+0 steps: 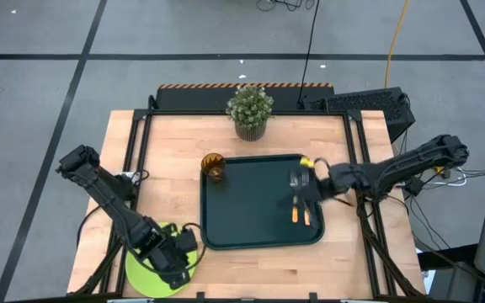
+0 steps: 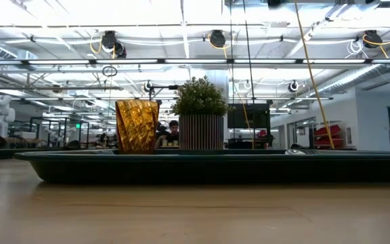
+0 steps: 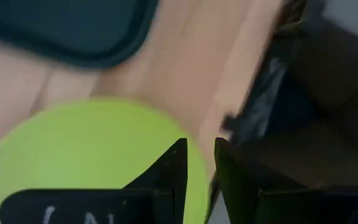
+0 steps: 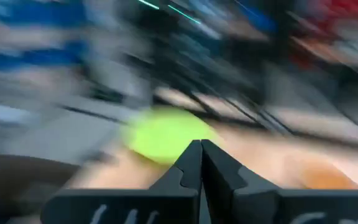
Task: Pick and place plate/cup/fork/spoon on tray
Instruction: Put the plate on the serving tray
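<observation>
The lime-green plate [image 1: 146, 271] [image 3: 92, 149] lies flat on the wooden table at the near left. My left gripper [image 1: 183, 261] [image 3: 199, 144] hangs over the plate's right rim, pointing steeply down, with a narrow gap between its fingers and nothing in it. The dark tray [image 1: 251, 219] lies mid-table. The amber cup [image 1: 213, 167] [image 2: 137, 127] stands upright in its far left corner. The fork [image 1: 294, 198] and the spoon [image 1: 306, 209] lie side by side in its right part. My right gripper [image 1: 317, 187] [image 4: 201, 144] is shut and empty, held level above the tray's right edge. It faces the plate [image 4: 166, 134].
A potted plant [image 1: 249, 109] [image 2: 200, 115] stands at the table's far edge, behind the tray. A dark box [image 1: 369, 105] sits past the far right corner. Bare wood lies between the plate and the tray [image 3: 61, 31] and along the near edge.
</observation>
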You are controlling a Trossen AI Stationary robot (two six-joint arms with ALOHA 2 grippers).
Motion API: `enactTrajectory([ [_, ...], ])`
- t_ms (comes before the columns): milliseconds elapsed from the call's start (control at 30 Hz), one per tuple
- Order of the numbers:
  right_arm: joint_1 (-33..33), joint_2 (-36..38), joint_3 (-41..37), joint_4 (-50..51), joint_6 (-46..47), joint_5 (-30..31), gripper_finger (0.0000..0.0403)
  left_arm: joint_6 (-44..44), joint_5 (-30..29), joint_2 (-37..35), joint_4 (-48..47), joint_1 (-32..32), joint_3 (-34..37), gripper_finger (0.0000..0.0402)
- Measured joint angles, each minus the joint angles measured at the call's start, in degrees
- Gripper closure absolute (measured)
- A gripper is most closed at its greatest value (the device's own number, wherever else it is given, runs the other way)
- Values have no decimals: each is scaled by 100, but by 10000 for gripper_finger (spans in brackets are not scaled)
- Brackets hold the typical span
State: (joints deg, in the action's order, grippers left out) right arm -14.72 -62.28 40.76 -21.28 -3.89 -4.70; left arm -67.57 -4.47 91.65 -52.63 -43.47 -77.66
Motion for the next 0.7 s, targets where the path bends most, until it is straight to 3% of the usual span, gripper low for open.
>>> enactTrajectory([
  [67, -171, -208, -209, -935, -6, -647, 403, 42, -427, -67, -10, -65, 8, 316],
  [200, -371, -547, -326, -1583, 438, -578, 403, -324, -853, -103, -244, -173, 43, 316],
  [333, -411, -666, -322, -1718, 467, -69, 403, -618, -220, 28, -410, -283, 226, 316],
  [467, -422, -677, -320, -2047, 486, -10, 403, -664, 121, 216, -1829, -334, 331, 316],
  [567, -495, -671, -315, -2097, 590, 9, 403, -649, 32, 247, -2416, -238, 454, 316],
  [633, -563, -671, -315, -2074, 620, 1, 403, -620, -22, 144, -2431, -49, 586, 316],
  [700, -627, -671, -315, -2072, 617, -7, 403, -726, 410, 21, -2354, 204, 758, 316],
])
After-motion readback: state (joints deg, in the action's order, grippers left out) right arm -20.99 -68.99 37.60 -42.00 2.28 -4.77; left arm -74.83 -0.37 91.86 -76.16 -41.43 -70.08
